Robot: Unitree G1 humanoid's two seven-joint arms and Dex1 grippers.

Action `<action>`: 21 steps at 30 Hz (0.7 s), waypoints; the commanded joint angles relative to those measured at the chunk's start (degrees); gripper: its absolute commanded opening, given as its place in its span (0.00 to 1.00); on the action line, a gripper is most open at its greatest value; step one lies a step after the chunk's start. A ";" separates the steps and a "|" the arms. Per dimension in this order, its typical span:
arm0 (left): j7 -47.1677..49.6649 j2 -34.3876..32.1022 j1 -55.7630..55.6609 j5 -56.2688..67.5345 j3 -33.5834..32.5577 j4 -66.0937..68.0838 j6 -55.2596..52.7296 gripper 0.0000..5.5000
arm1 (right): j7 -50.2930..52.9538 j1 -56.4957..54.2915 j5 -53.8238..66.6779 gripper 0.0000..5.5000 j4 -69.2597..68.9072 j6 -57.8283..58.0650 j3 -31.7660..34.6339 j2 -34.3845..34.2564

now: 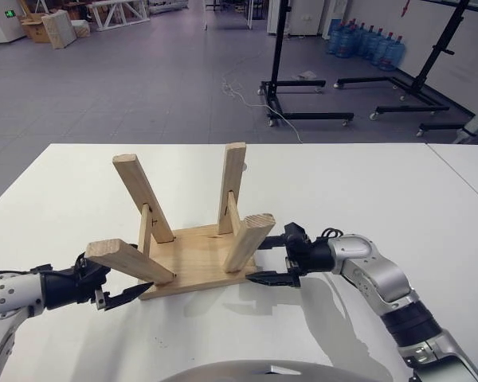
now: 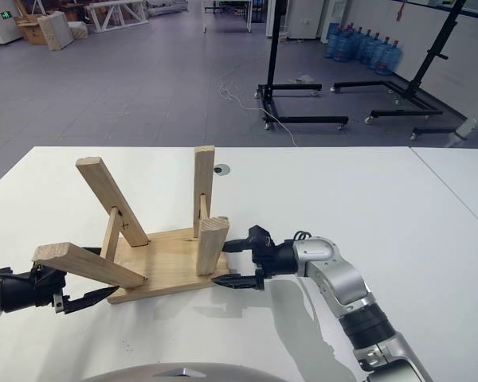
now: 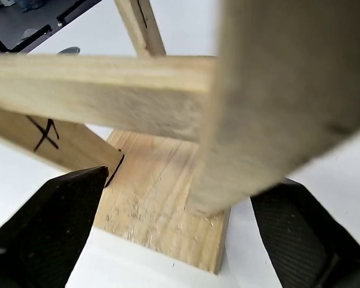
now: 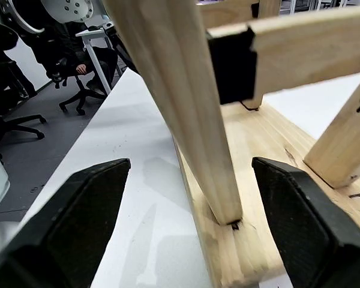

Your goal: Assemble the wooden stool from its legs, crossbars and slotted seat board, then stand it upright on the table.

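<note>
Stool (image 1: pixel 183 253) looks built: 4 legs (image 1: pixel 141 191) sit in the seat board (image 1: pixel 209 267), crossbars between them, upside down mid-bench (image 1: pixel 382 183). Your left gripper (image 1: pixel 119 280) straddles the near-left leg (image 1: pixel 131 260) and your right gripper (image 1: pixel 263 261) the near-right leg (image 1: pixel 249 239), both jaws apart. Left to do: flip upright.

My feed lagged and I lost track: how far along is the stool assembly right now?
Done: the four legs look fitted, with the crossbars between them, into the seat board, which lies flat on the table with the legs pointing up.
In hand: the left pincer straddles the near-left leg and the right pincer straddles the near-right leg. Both are open, gripping nothing.
Left: turn it over to stand on its legs.
</note>
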State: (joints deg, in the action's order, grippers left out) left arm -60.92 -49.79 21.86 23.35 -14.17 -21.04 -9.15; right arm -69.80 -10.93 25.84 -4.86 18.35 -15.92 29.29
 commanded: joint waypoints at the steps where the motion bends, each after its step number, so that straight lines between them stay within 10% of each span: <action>1: 1.03 1.02 -0.97 0.23 2.53 -0.85 -2.79 0.75 | -2.05 -3.75 0.54 0.68 1.62 1.32 0.72 0.60; 11: 6.31 4.32 2.42 -0.60 4.34 -7.26 -4.95 0.66 | -7.79 -9.26 1.85 0.69 7.32 2.61 2.03 0.37; 21: 7.81 6.62 2.97 -0.53 4.29 -6.67 -3.58 0.42 | -12.48 -11.42 1.86 0.39 10.37 1.10 2.46 -0.65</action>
State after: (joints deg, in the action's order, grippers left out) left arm -53.66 -43.35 25.76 23.21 -9.86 -27.88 -13.18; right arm -81.59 -20.61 27.84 5.50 20.39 -13.52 29.08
